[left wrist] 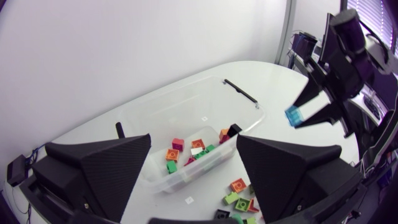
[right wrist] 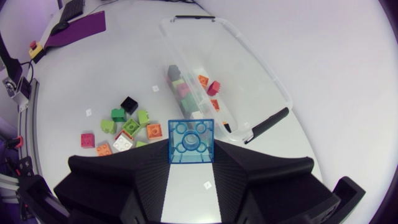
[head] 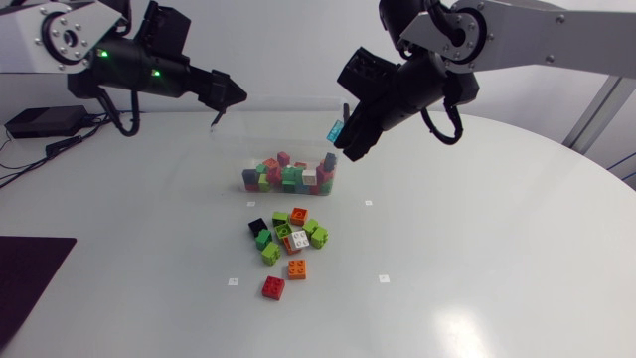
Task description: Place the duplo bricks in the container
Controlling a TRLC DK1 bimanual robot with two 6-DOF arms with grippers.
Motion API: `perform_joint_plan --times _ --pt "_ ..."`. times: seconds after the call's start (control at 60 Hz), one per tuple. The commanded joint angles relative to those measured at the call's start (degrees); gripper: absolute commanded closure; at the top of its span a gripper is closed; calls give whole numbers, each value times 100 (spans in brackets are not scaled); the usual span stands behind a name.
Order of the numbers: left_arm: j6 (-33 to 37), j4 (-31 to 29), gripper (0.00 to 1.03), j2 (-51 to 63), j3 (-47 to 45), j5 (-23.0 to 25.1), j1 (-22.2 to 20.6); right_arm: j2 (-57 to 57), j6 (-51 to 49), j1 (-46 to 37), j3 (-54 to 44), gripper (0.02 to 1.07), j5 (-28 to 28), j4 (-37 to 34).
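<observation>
item: blue duplo brick (right wrist: 191,141). handling, as judged: light, rigid moulded plastic, smooth-sided and a little slippery, so a firm pinch across two opposite flat walls suits it best; not fragile, and should bear a short drop into the bin. looks: translucent sky-blue, square, four round studs on the face turned to the right wrist camera.

location: aloft, clamped between the two fingers of the right gripper (right wrist: 191,163), one finger on each side wall. it hangs near the end of the container (right wrist: 249,56) closest to the right arm; whether it is past the rim cannot be told.

container: clear, shallow, rectangular tub with black clip handles at its ends, holding a batch of mixed bricks (head: 288,177) (red, green, orange, white, pink) gathered along one long wall.

awaiting sorting: loose bricks (head: 288,239) on the table beside the tub, mostly green and orange, with a black one (head: 257,227) and a red one (head: 273,287).

left gripper (left wrist: 193,140): jaws spread wide, holding nothing, poised above the tub's other side.
</observation>
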Motion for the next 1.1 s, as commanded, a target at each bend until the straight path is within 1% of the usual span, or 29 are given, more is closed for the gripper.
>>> perform_joint_plan --times 0.0,0.083,0.233,0.417,0.717,1.083 --pt "397 -305 5 -343 -497 46 -112 242 230 -37 248 81 -19 131" --pt "739 -393 5 -712 -963 46 -235 321 344 -37 389 81 -19 210" --pt "1337 -657 5 -931 -1525 46 -481 550 511 -55 749 81 -19 245" --pt "1987 -657 5 -1037 -2246 46 -771 884 713 -99 1109 81 -1 316" --pt "2559 -630 6 -931 -2905 90 -1070 1385 898 -160 1645 81 34 439" --pt "3156 -613 6 -703 -3362 90 -1368 2053 1003 -160 2322 81 166 439"
